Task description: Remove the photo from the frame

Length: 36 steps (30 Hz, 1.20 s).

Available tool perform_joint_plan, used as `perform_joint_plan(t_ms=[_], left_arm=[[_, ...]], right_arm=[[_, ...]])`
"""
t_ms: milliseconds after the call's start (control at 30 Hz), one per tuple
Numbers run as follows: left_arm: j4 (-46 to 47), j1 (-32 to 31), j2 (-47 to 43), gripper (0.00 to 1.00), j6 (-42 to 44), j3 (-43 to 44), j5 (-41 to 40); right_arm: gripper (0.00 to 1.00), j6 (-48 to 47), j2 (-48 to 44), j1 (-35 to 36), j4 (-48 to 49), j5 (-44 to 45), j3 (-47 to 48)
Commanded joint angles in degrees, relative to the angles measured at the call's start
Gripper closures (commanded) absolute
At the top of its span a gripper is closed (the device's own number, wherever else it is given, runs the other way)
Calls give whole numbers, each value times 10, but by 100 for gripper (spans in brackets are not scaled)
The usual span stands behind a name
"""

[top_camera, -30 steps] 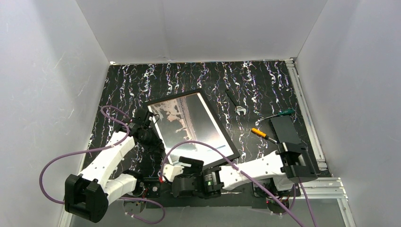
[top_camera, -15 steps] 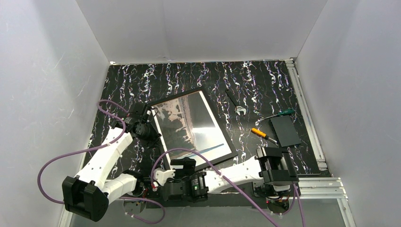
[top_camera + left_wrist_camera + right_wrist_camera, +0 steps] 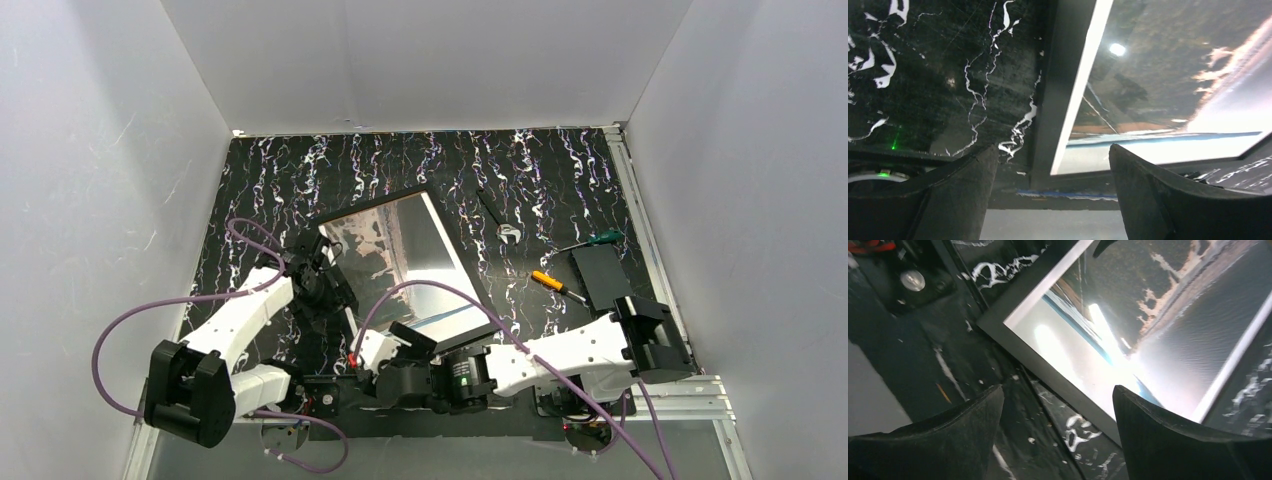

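Note:
The black frame [image 3: 370, 204] lies slanted in the middle of the marbled mat, with the glossy landscape photo [image 3: 410, 250] inside it. My left gripper [image 3: 328, 288] is open at the frame's left side. In the left wrist view its fingers straddle the frame's border [image 3: 1063, 90] close to a near corner, with the photo [image 3: 1173, 75] to the right. My right gripper [image 3: 390, 343] is open by the frame's near corner. In the right wrist view the frame's edge [image 3: 1058, 370] runs diagonally just beyond the gripper's [image 3: 1055, 405] fingertips, and the photo [image 3: 1158, 325] shines behind it.
Right of the frame lie a wrench [image 3: 497, 215], a green-handled screwdriver [image 3: 600, 238], an orange-handled screwdriver [image 3: 548, 281] and a small black flat box [image 3: 600, 275]. White walls close in the mat on three sides. Purple cables loop off both arms.
My left gripper has gone from shut to open and moved right and nearer, onto the frame's left edge. The right arm swung left, then back right by the near corner.

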Motion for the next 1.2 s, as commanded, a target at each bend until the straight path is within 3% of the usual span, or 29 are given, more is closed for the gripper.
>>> perform_joint_plan(t_ms=[0,167,567,733,967,1167], left_arm=[[40,-1,-10,20,32,-74,16],[125,-1,-35,26,19,-136,37],[154,-1,-72,75,8,-186,7],[128,-1,-74,100,20,-166,7],[7,-1,-57,100,4,-69,16],[-85,-1,-40,100,-21,15,23]], right_arm=[[14,119,3,-35,19,-72,-12],[16,141,4,-39,61,-108,-36],[20,167,-14,-42,103,-100,-75],[30,143,12,-42,85,-103,-49],[24,56,33,-27,78,-99,-16],[16,-48,67,15,68,20,21]])
